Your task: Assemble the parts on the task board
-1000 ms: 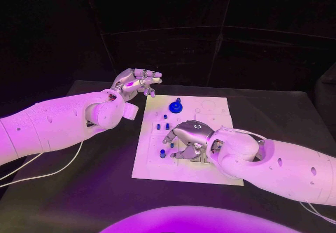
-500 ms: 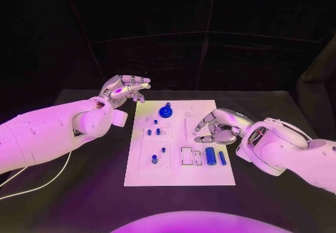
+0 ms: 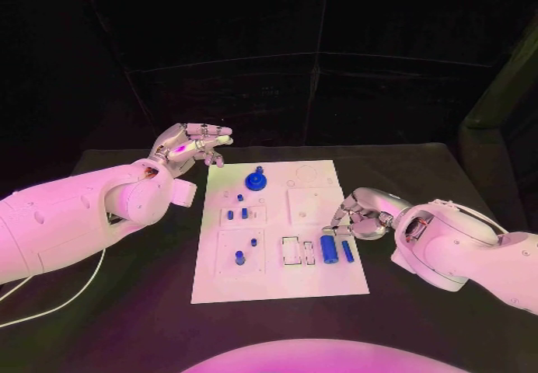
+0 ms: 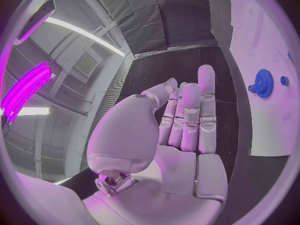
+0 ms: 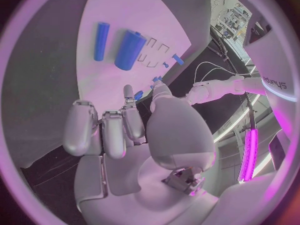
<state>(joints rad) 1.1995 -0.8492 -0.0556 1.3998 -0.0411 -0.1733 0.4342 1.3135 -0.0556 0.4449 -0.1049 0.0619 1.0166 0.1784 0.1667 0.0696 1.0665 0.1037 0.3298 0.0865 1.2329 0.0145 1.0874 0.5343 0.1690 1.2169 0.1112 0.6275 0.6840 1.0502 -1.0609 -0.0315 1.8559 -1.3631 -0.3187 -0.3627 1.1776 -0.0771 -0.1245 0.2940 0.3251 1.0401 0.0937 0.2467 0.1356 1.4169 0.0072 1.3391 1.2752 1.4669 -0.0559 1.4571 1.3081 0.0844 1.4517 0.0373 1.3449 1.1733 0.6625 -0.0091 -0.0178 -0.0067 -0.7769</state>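
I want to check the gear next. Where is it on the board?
In the head view the blue gear stands near the board's far edge, left of centre, closest to the left hand.

Left white arm enters from the left; its silver many-fingered left hand (image 3: 190, 142) is raised, fingers extended and close together, holding nothing. Right white arm enters from the right; its silver right hand (image 3: 361, 215) hangs with fingers curled inward, empty.
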